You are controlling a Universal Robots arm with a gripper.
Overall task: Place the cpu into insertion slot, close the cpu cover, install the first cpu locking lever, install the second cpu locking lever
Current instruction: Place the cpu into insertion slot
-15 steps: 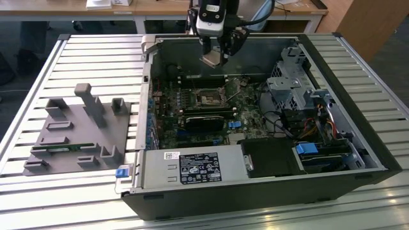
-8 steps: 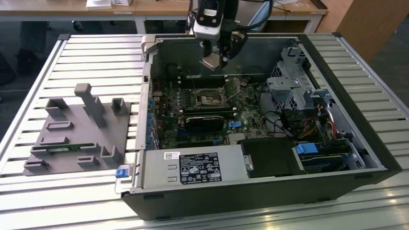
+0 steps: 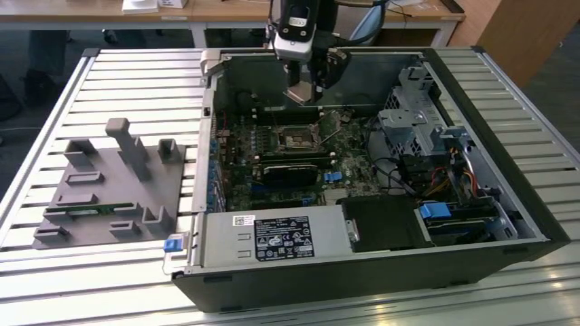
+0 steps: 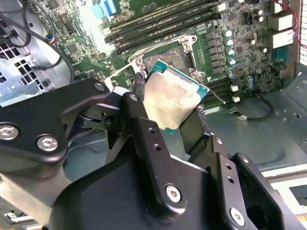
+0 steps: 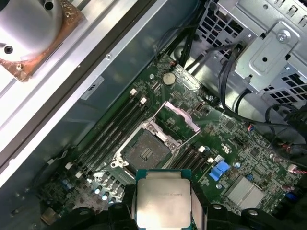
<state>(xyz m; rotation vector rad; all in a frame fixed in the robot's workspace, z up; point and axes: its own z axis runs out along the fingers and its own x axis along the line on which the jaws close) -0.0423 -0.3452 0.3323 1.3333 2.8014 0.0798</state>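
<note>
My gripper [image 4: 170, 98] is shut on the cpu [image 4: 175, 98], a pale silvery square chip with a green edge, pinched by its two sides between the black fingers [image 4: 144, 120]. In the first wrist view the cpu [image 5: 163, 199] hangs above the green board, a short way off the insertion slot [image 5: 144, 152], which lies bare with its dark centre showing. The cpu cover [image 5: 180, 117] is swung up and back from the slot. In the exterior view the gripper [image 3: 303, 95] hovers inside the open computer case, above and just behind the slot [image 3: 297, 138].
The case walls [image 3: 363, 278] ring the board. A metal drive cage [image 3: 412, 129] with cables stands at the exterior view's right, a black card [image 3: 288, 173] and power supply [image 3: 272, 238] in front. Memory slots [image 5: 112, 129] run beside the socket. A grey fixture [image 3: 113, 187] sits outside.
</note>
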